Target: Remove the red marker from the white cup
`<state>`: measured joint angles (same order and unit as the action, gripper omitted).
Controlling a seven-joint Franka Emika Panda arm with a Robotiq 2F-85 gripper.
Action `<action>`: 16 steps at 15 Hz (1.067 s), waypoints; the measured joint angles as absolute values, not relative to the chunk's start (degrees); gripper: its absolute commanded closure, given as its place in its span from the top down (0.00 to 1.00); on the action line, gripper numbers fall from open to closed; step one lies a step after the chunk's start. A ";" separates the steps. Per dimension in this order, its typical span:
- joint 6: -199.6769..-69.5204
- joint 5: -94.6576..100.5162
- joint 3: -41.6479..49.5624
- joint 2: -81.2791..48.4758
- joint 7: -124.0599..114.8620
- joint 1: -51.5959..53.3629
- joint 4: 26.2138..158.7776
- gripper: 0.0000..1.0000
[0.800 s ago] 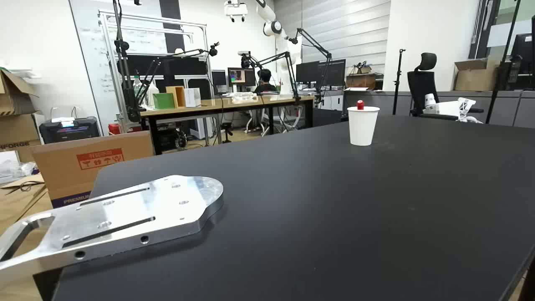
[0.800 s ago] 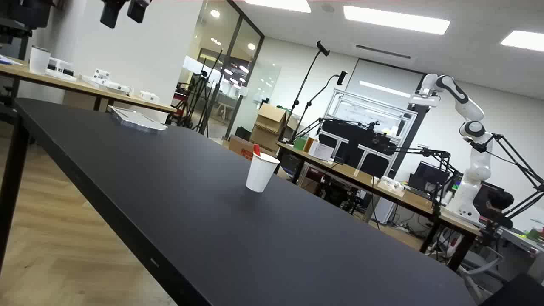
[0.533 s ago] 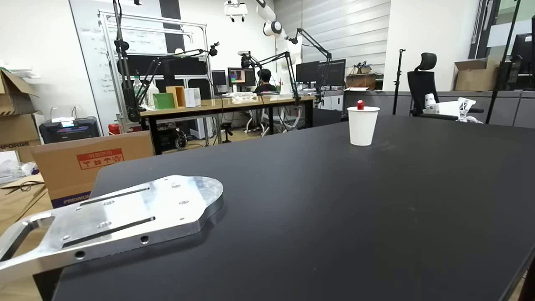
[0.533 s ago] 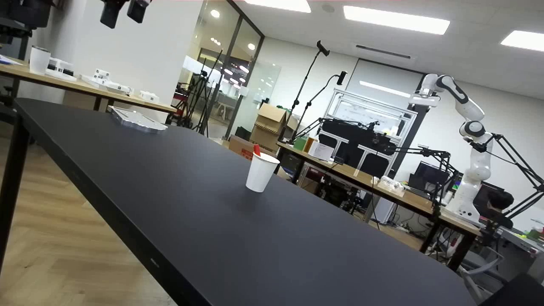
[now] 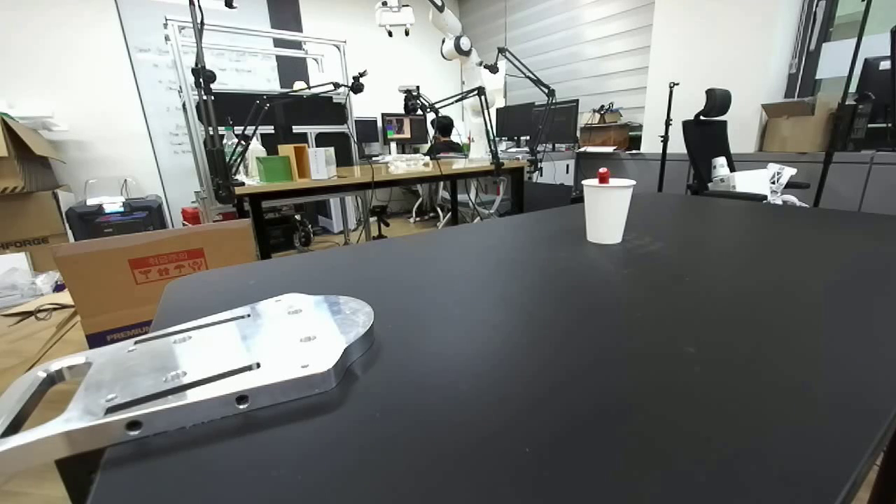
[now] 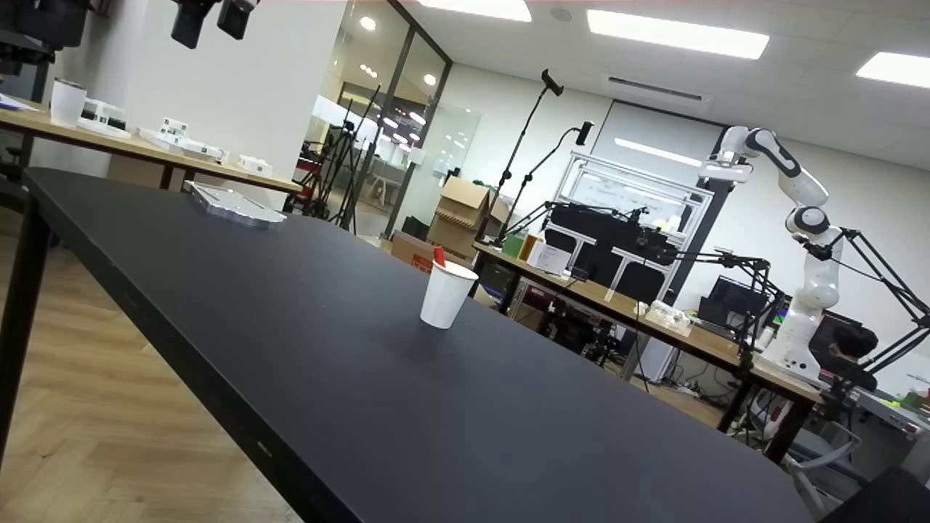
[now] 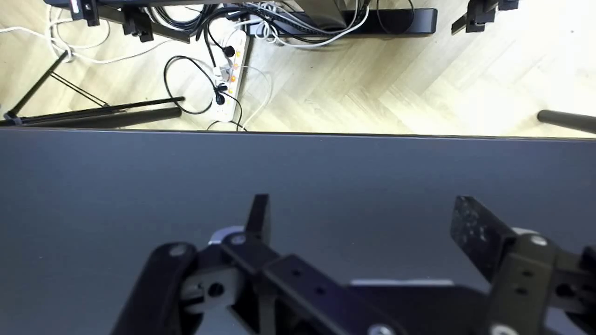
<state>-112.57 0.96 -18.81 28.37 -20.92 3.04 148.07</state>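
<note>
Mid-right of an exterior view, the red marker (image 5: 603, 176) juts from the white cup (image 5: 607, 214); likely light and stiff, pinch its top; the gripper (image 7: 365, 216) gapes wide.

The cup (image 5: 607, 215) is coloured plain wht, the marker (image 5: 603, 176) red. The worktop (image 5: 560, 364) is seen as blk, the end effector (image 7: 361, 207) as mostly blk w/ grey parts. At left in an exterior view, silver is shown by the metal plate (image 5: 227, 348) & brn by a carton (image 5: 136, 302) marked w/ a red label (image 5: 168, 266). The floor (image 7: 372, 88) is patterned in pale herringbone.
</note>
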 measured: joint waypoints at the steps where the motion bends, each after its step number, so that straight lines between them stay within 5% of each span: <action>1: -112.57 0.96 -18.81 28.37 -20.92 3.04 148.07 1.00; 9: -117.60 4.95 -15.76 24.89 -20.23 1.92 146.97 1.00; 16: -123.20 12.74 -8.60 4.99 -18.18 -2.58 131.13 1.00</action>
